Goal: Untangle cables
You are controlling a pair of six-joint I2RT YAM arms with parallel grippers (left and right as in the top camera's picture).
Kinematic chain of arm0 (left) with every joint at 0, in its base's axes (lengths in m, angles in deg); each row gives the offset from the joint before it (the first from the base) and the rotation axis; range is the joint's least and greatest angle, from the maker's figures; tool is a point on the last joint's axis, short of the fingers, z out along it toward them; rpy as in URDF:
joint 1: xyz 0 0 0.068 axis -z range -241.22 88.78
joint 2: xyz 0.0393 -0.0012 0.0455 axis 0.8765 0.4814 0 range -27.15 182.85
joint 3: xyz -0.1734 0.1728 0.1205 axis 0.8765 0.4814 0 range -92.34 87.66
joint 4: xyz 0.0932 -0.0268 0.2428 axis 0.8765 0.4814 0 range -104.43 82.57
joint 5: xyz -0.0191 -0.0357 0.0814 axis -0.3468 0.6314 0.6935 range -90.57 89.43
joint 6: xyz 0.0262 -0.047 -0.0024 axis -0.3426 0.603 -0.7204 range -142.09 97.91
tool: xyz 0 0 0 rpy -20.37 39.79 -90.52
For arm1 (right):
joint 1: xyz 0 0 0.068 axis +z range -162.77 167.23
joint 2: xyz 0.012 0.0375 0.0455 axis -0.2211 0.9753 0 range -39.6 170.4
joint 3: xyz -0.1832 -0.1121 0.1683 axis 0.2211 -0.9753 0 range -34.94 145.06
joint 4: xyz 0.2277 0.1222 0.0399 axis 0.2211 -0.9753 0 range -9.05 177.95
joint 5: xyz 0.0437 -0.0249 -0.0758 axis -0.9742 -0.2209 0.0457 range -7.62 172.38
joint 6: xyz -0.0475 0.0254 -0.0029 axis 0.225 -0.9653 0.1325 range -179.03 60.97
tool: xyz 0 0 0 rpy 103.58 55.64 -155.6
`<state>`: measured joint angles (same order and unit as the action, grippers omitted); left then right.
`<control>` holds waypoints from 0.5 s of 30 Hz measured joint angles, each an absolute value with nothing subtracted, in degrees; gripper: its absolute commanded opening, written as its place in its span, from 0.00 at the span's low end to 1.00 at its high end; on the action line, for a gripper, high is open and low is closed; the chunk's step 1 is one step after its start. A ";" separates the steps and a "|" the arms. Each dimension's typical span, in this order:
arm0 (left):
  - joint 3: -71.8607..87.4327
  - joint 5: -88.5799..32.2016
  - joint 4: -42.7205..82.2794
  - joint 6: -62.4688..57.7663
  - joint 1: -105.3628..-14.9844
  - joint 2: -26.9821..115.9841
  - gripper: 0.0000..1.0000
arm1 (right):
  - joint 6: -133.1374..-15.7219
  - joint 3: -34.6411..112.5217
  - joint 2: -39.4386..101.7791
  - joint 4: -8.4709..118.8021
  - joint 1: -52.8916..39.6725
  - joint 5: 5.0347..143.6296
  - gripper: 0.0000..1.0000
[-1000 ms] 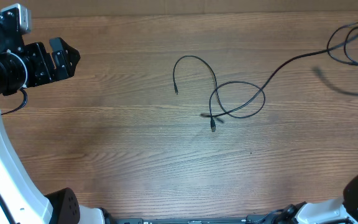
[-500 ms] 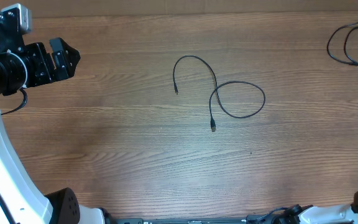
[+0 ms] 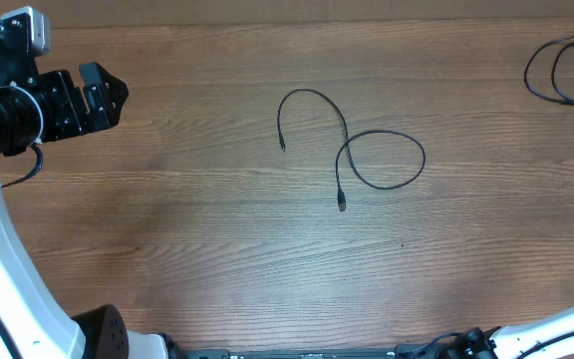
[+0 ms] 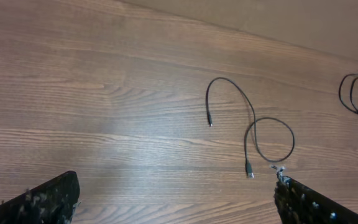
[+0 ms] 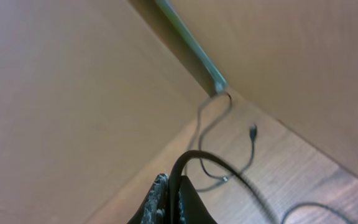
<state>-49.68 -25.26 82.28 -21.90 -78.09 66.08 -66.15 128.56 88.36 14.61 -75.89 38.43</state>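
Overhead, a thin black looped cable (image 3: 383, 160) with small plug ends lies at the middle of the matte wood-grain table (image 3: 217, 249). It is well apart from the left claw (image 3: 113, 95), which hovers at nine o'clock, spread wide and empty. Loose black strands (image 3: 551, 75) sit at two o'clock. From the left wrist, the loop (image 4: 253, 124) lies at one o'clock beyond the fingers (image 4: 45, 199). From the right wrist, the right claw (image 5: 169, 196) is clamped tight on a thin black cord (image 5: 188, 158) arcing from its tips.
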 measured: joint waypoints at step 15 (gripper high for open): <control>-49.68 -25.24 82.26 -21.90 -78.09 62.22 1.00 | -63.04 121.11 95.27 18.48 -67.75 45.34 0.04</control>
<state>-49.68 -25.24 82.26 -21.90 -78.09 62.22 -63.04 121.11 95.27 18.48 -67.75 45.34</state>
